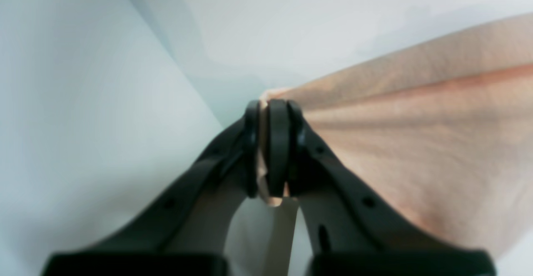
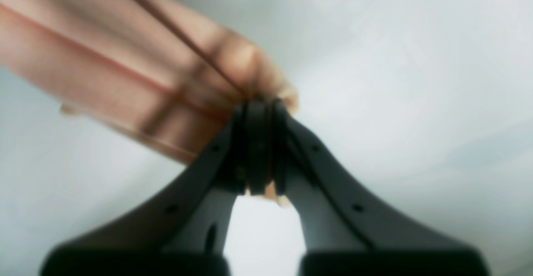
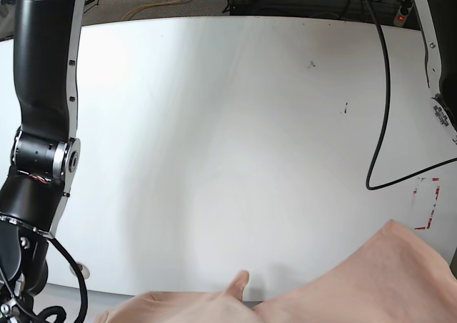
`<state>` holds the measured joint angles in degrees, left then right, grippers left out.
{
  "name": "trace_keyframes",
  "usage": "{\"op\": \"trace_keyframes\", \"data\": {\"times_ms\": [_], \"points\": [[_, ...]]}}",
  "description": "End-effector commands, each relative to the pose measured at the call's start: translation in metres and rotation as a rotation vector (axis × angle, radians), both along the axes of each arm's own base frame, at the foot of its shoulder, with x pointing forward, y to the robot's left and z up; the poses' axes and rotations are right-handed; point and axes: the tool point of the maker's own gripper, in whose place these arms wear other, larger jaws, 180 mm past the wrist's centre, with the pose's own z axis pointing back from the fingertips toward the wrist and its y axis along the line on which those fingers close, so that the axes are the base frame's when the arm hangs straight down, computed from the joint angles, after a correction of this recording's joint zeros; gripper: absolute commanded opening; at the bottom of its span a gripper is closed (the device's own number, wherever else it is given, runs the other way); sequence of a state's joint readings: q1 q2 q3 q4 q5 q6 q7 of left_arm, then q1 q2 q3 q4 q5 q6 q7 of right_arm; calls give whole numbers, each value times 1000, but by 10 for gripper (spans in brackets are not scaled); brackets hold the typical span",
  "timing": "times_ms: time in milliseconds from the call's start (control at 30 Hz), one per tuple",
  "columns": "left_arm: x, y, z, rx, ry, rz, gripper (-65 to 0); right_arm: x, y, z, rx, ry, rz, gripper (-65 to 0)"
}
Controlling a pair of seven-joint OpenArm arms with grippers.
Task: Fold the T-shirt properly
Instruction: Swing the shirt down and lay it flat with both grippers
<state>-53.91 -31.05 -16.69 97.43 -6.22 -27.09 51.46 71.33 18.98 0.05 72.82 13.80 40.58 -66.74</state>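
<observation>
Hidden: base view crops both end effectors; T-shirt (image 3: 357,287) fills its bottom edge above white tabletop (image 3: 235,123).
Right end effector (image 2: 259,142): clamped on blurred shirt fabric.
Left end effector (image 1: 272,147): pinching shirt edge.

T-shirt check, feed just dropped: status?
Left gripper and right gripper both clamped on T-shirt. Shirt lifted off white table. Nothing blocking.

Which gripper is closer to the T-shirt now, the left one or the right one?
Neither: both touch it. The left gripper is shut on an edge of the T-shirt, and the right gripper is shut on another edge.
</observation>
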Motion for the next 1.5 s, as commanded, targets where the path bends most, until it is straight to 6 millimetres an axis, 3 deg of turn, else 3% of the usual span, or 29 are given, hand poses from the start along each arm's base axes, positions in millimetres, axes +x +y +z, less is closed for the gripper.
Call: {"op": "trace_keyframes", "data": {"times_ms": [0,167,333,533,667,967,1200,1367,1467], "points": [[-17,7,15,35,-50,61,-650,-15,-21,22,-61,-69,-80,-650],[-19,-13,-35,100,44,40,-650,-35,-18,-39,-134,-19,-79,-650],[-24,-26,-111,139,212,16,-650,-65,-22,-124,-79,86,-92,-650],[-54,-4,-204,63,412,62,-650,-114,-22,-224,15,256,-123,-650],[-79,0,-256,74,533,39,-650,-151,-15,-276,60,362,-135,-650],[-147,10,-344,15,749,49,-650,-218,-9,-351,168,546,-198,-650],[-196,20,-383,-39,870,100,-650,-266,6,-382,268,643,-174,-650],[-217,24,-397,-65,914,127,-650,-291,22,-395,353,698,-125,-631],[-227,22,-405,-65,952,125,-650,-307,19,-402,382,726,-141,-623]]}}
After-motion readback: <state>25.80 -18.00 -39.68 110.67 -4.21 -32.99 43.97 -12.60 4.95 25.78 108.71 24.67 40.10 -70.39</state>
